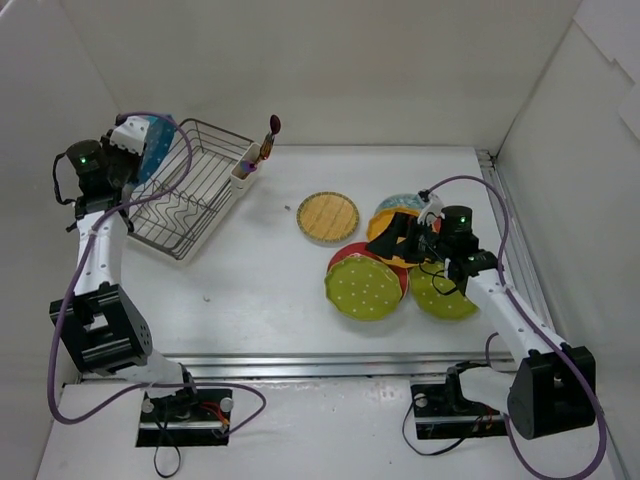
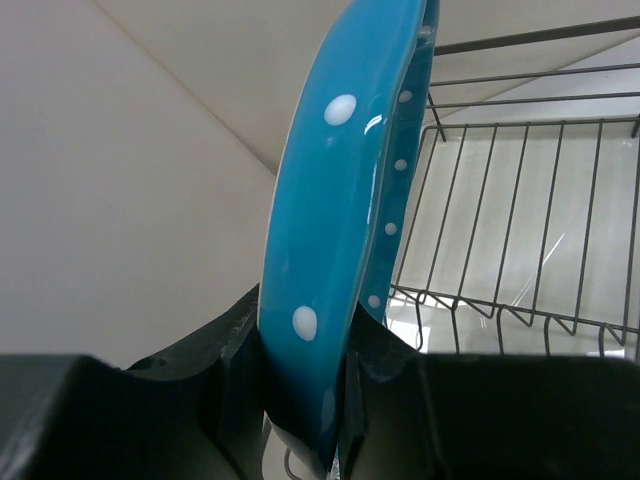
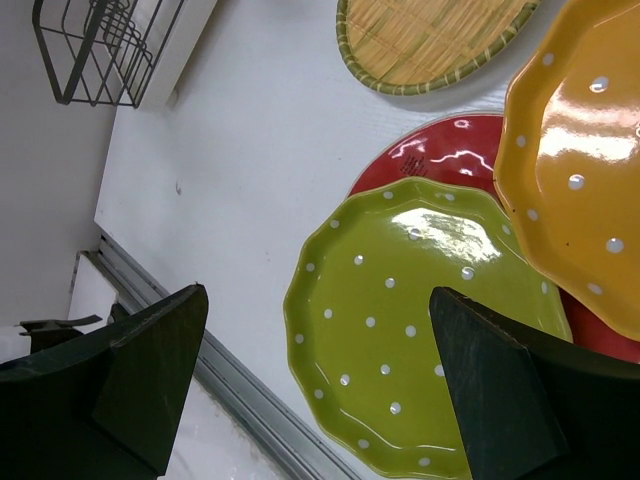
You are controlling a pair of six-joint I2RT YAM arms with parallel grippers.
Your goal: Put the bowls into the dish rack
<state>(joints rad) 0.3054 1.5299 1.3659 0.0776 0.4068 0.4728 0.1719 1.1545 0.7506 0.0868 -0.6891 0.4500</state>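
Left claw, 10 o'clock, pinching blue dotted bowl upright: lower edge-first between dish rack tines. Right claw spread.

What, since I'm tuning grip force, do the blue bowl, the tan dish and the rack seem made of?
Blue bowl: probably glazed ceramic, going by its glossy surface and sharp highlights. Tan dish: woven straw or bamboo, matte, with the weave visible. Rack: thin metal wire, dark grey-brown.
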